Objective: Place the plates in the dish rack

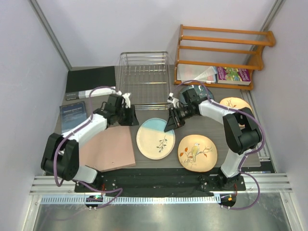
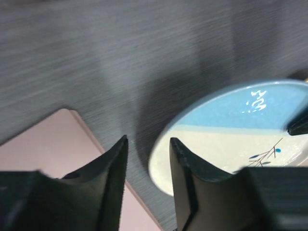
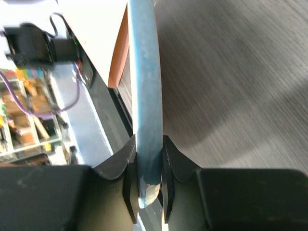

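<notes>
Closest to the near edge of the counter (image 1: pixel 211 126) lie 2 things: a pink board (image 1: pixel 108 149) towards the near left corner and the yellow-orange bird plate (image 1: pixel 197 152) right of the middle. Just beyond and between them the cream-and-light-blue plate (image 1: pixel 154 139) is held up off the counter, close beside the bird plate. The right tool (image 1: pixel 169 126) is clenched on this plate's far right rim; in its own wrist view the blue rim (image 3: pixel 146 96) runs straight between the 2 fingers, both pressed against it. The left tool (image 1: pixel 131 117) is released just off the plate's far left rim, and the left wrist view shows its 2 fingers (image 2: pixel 115 163) parted with bare counter and the plate's rim between them. Farther back on the right, the orange-yellow branch plate (image 1: pixel 235 102) lies partly behind the right arm, and a dark teal plate (image 1: pixel 207 90) is mostly hidden under that arm, making 4 plates, 3 on the counter and 1 held in the air. A dark blue book (image 1: pixel 72 113) sits by the left edge. At the far edge stand 1 chrome wire dish rack (image 1: pixel 144 79) in the middle, a black flat box (image 1: pixel 91 79) to its left, and 1 orange wooden shelf (image 1: pixel 221 48) in the far right corner, holding a purple book (image 1: pixel 233 75) and white papers (image 1: pixel 199 73) on its lowest level.
</notes>
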Motion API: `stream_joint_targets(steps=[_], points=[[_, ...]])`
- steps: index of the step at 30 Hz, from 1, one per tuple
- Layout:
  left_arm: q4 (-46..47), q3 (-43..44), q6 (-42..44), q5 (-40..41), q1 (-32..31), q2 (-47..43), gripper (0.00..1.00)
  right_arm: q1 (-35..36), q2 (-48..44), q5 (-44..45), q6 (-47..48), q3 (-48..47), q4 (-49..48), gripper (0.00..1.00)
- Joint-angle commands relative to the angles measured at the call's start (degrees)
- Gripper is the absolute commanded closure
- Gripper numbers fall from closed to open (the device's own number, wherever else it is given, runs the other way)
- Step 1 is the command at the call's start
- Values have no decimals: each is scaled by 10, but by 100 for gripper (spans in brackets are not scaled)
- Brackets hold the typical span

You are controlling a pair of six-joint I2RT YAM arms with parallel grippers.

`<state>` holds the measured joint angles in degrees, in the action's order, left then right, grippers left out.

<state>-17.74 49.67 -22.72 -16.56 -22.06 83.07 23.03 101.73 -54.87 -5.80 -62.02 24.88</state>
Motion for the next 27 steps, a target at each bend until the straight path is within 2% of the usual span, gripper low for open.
stream_joint_targets(steps=[1, 2, 5, 6, 10, 14, 15, 16, 19, 22, 25, 27], points=[[-71, 78, 86, -12, 49, -80, 54, -9, -46, -12, 172, -125, 203, 98], [-79, 88, 110, -9, 64, -107, 51, -11, -44, -9, 194, -148, 266, 99], [-85, 114, 144, 16, 77, -142, 43, -21, -35, -5, 245, -250, 357, 99], [-80, 118, 159, 56, 80, -155, 43, -21, -37, -2, 245, -292, 363, 99], [-54, 114, 165, 133, 110, -168, 39, -21, -38, 19, 208, -399, 344, 98], [-19, 95, 183, 216, 120, -170, 36, -22, -10, 76, 131, -516, 302, 98], [-6, 89, 182, 245, 120, -171, 33, -21, 0, 96, 113, -575, 294, 99], [7, 82, 174, 290, 121, -171, 25, -22, 20, 122, 93, -599, 280, 99], [54, 63, 160, 346, 126, -165, 17, -21, 36, 244, 31, -650, 177, 99], [81, 61, 159, 359, 127, -150, 17, -9, 49, 366, 25, -669, 46, 99], [68, 80, 148, 365, 129, -131, 17, 1, 80, 454, 18, -691, -19, 99], [44, 92, 131, 366, 129, -123, 17, 7, 128, 504, 3, -746, -24, 99]])
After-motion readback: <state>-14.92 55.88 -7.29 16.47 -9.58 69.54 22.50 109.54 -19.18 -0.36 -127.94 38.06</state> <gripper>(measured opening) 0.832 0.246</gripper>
